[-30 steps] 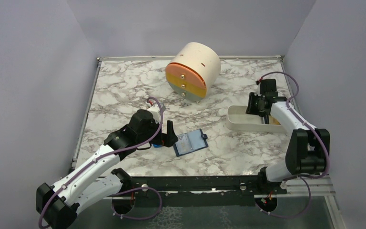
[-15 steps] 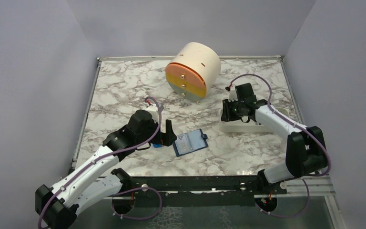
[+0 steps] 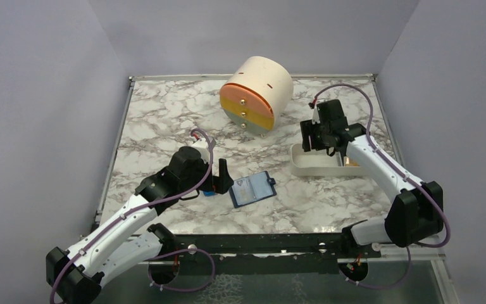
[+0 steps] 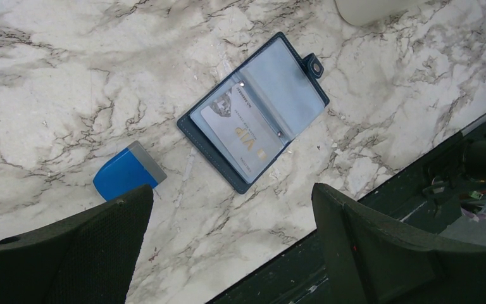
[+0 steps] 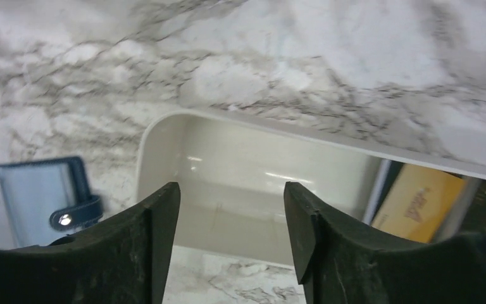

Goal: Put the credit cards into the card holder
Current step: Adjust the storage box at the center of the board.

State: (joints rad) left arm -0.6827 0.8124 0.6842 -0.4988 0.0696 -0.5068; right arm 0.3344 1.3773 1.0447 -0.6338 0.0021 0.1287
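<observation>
Left gripper hangs just left of the card holder, jaws spread wide and empty. Right gripper is well to the holder's right, over the tray, jaws apart with nothing between them. One marble table carries everything. One round cream drawer unit stands behind the holder, with three drawer fronts: orange, yellow and grey. One white oblong tray sits to the holder's right; a flat yellow item lies inside, its print too blurred to read. The single navy holder lies open, snap tab out. One pale credit card reading "VIP" lies in one half. One blue block lies just left of the holder, apart from it.
</observation>
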